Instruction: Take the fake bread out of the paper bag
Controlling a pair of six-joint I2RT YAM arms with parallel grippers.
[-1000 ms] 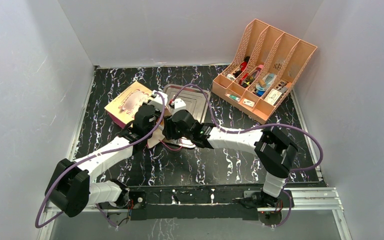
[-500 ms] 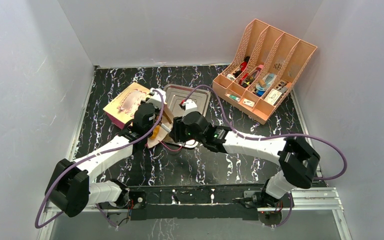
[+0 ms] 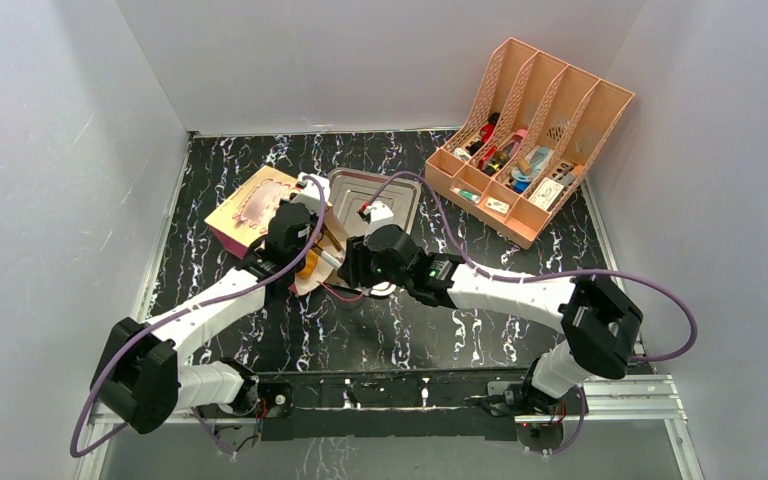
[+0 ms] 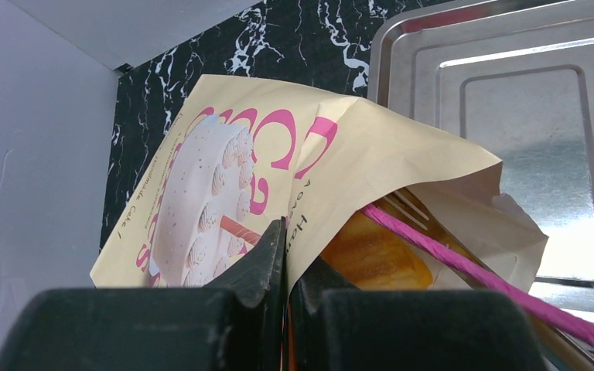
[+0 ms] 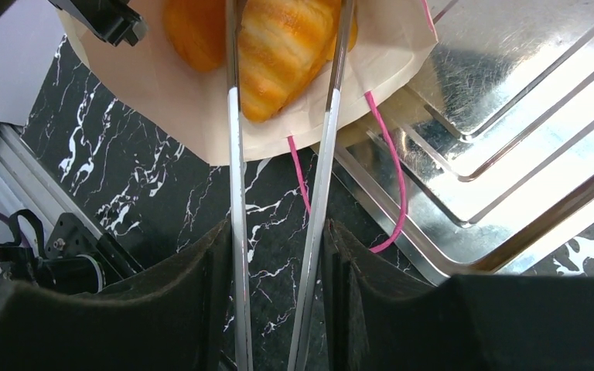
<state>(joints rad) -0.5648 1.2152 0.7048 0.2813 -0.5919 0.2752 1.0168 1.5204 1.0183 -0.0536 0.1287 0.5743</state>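
The paper bag [image 3: 252,205] lies on its side, with its mouth toward the tray. My left gripper [image 3: 300,235] is shut on the upper edge of the mouth [image 4: 286,247] and holds it up. Golden fake bread [image 4: 375,259] shows inside, under a pink cord handle [image 4: 464,267]. My right gripper [image 3: 348,262] is shut on metal tongs [image 5: 236,193]. In the right wrist view, this gripper [image 5: 278,255] reaches the tongs into the bag [image 5: 201,116]. The two tong blades straddle a croissant [image 5: 278,54]. A second roll [image 5: 193,31] lies beside it.
A steel baking tray [image 3: 390,195] lies just right of the bag's mouth, and it also shows in the right wrist view [image 5: 510,116]. A peach file rack [image 3: 535,130] filled with small items stands at the back right. Grey walls close in the left, back and right.
My right arm has drawn back, its elbow swinging right, and the tongs have moved back a little in the bag's mouth. The bread's orange now shows at the opening. My left gripper has barely moved.
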